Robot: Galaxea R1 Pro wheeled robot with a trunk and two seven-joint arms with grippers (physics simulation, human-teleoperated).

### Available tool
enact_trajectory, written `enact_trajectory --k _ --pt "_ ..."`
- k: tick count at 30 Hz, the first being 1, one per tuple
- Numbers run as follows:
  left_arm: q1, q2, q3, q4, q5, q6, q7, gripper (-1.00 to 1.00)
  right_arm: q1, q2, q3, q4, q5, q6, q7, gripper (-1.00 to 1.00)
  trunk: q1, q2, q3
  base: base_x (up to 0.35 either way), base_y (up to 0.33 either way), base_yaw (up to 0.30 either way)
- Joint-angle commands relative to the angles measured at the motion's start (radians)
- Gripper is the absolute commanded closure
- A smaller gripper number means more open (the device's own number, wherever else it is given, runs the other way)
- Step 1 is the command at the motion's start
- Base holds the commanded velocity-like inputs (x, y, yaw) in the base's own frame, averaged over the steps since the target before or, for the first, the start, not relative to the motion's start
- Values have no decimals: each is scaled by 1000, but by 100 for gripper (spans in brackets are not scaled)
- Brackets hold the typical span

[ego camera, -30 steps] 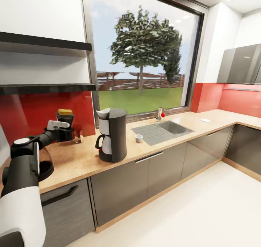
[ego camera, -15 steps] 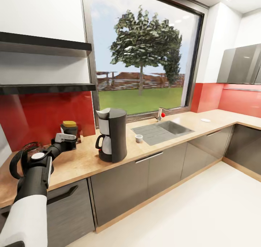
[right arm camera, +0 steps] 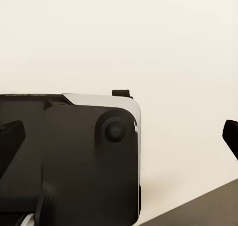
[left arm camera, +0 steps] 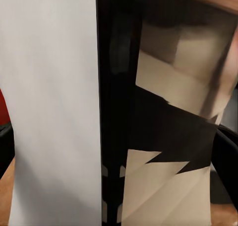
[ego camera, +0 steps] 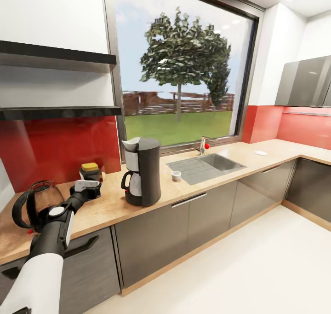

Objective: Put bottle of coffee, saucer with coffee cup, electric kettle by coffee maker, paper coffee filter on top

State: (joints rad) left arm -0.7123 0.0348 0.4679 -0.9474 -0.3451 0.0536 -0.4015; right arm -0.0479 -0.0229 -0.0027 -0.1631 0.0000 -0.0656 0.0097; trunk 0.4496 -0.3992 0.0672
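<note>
Black coffee maker [ego camera: 141,177] with a pale grey front on a light wood-grain countertop [ego camera: 115,203]. Glossy red backsplash [ego camera: 55,148]. Yellow-lidded dark coffee bottle [ego camera: 90,172]. Dark translucent electric kettle [ego camera: 39,202]. White cup [ego camera: 175,176].

Left arm extended forward, left gripper [ego camera: 93,186] at the coffee bottle [ego camera: 90,172], jaw state not discernible.

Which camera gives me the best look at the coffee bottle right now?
The head view: the bottle of coffee, yellow-lidded, stands on the countertop at the left gripper, left of the coffee maker. The left wrist view is too close and blurred to identify it.
</note>
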Motion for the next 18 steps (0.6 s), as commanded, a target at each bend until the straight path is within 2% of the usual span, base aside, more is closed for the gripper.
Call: enact_trajectory --k 1,8,18 --pt "0 -1 3 3 -2 2 -4 100 0 0 0 1 0 -3 1 -100 0 -1 0 0 0 0" --pt "7 -2 3 18 23 0 4 100 0 0 0 2 0 -3 1 -100 0 -1 0 47 0 0" --pt "39 -3 2 33 32 -3 35 100 0 -2 0 5 2 -2 -2 -100 0 -1 0 310 66 0"
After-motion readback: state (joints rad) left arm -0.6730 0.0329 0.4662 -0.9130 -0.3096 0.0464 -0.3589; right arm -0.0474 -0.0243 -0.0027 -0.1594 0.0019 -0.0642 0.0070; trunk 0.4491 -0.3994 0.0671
